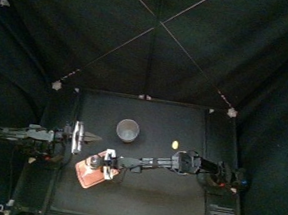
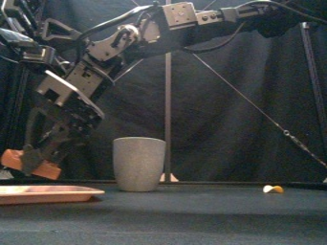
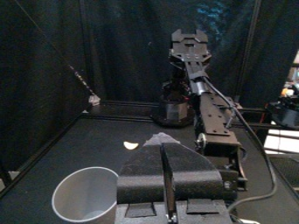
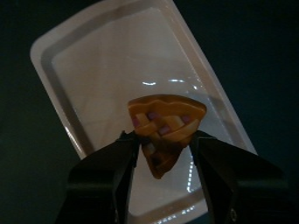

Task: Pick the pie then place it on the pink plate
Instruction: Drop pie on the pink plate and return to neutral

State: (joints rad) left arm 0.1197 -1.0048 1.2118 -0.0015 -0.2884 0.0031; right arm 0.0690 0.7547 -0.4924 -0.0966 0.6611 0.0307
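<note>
Table: lower half, top view.
Pink plate: lower left, front view.
Grey cup: centre.
Right gripper: clamped on pie, held just above plate.
Left gripper: jaws pressed together, empty.
Yellow toy: lower right.

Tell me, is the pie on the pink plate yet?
Not yet. The right tool grips the pie, and the front view shows it hanging just above the pink plate, not touching.
</note>
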